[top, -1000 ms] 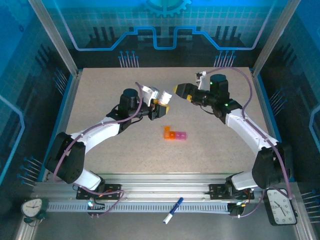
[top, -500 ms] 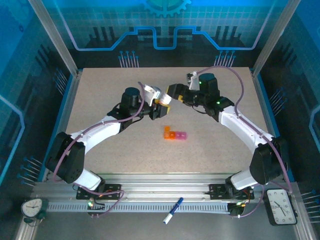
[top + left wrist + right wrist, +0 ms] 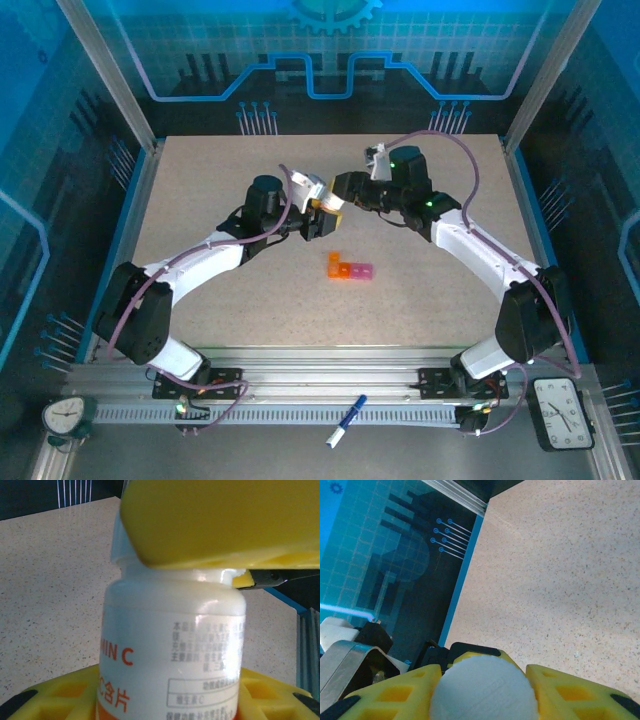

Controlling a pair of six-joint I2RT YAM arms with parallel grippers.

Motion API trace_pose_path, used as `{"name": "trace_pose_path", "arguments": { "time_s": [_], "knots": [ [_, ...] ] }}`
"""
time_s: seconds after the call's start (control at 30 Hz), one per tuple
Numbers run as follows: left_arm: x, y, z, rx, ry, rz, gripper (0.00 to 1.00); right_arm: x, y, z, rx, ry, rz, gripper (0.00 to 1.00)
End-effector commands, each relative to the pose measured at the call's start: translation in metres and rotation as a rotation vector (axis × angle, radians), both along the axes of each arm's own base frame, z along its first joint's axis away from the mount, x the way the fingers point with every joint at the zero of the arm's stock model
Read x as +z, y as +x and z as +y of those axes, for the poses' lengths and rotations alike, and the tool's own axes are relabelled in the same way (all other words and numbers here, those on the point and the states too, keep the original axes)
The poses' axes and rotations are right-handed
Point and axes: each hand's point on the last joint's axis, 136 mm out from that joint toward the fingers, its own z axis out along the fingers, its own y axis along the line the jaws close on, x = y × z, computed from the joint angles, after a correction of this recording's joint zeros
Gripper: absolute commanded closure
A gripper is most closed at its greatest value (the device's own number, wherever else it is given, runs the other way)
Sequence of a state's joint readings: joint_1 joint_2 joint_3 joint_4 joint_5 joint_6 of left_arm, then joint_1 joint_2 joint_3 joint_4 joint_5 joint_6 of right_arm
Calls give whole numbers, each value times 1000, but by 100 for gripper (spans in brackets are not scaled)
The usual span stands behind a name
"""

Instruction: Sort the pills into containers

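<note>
Close together, containers (image 3: 350, 268), both jaws on bottle (image 3: 170, 645)

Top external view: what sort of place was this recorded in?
Probably a purpose-built robot test cell in a lab, not a home or shop: a speckled table fenced by aluminium framing and blue printed panels, with a clock at its near corner.

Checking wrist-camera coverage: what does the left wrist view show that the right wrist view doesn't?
Left wrist: the bottle side-on with its printed label, clamped low by the left gripper. Right wrist: the white cap end-on, gripped by the right gripper, and the blue left wall. Both: that bottle and the speckled table.
</note>
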State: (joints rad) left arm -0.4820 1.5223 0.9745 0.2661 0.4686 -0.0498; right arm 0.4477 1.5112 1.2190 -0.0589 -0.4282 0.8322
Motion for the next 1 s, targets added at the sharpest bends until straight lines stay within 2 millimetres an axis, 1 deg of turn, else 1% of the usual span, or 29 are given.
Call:
{"name": "trace_pose_path", "arguments": {
  "time_s": [0.0,0.17,0.27,0.3,0.37,0.43,0.53,0.6,0.63,0.7,0.8,0.9,0.97],
  "knots": [
    [21,1,-5,-16,-31,-48,100,14,-2,-1,78,20,-98,54],
    [36,-10,-9,-65,-93,-46,100,30,-10,-12,273,134,-304,52],
    [41,-11,-10,-63,-123,-35,100,35,-15,-13,367,224,-311,52],
    [42,-11,-10,-58,-126,-34,100,38,-15,-12,383,255,-311,50],
    [43,-10,-8,-44,-123,-41,100,43,-15,-14,383,304,-303,42],
    [42,-8,-6,-31,-110,-51,100,46,-12,-18,344,319,-302,36],
    [35,-7,-4,-24,-80,-51,100,45,-6,-25,279,303,-283,40],
    [31,-6,-3,-18,-67,-49,100,38,-1,-32,225,265,-268,43],
    [30,-6,-3,-13,-63,-51,100,31,3,-37,185,233,-253,46],
    [25,-5,-1,0,-57,-48,100,13,13,-50,99,170,-199,50],
    [16,-1,3,36,-39,-43,100,-30,27,-79,-70,54,-70,50],
    [7,0,8,59,-28,-39,100,-64,26,-93,-130,1,8,51],
    [6,-2,9,67,-29,-37,100,-81,20,-98,-137,-38,34,50]
  ]
}}
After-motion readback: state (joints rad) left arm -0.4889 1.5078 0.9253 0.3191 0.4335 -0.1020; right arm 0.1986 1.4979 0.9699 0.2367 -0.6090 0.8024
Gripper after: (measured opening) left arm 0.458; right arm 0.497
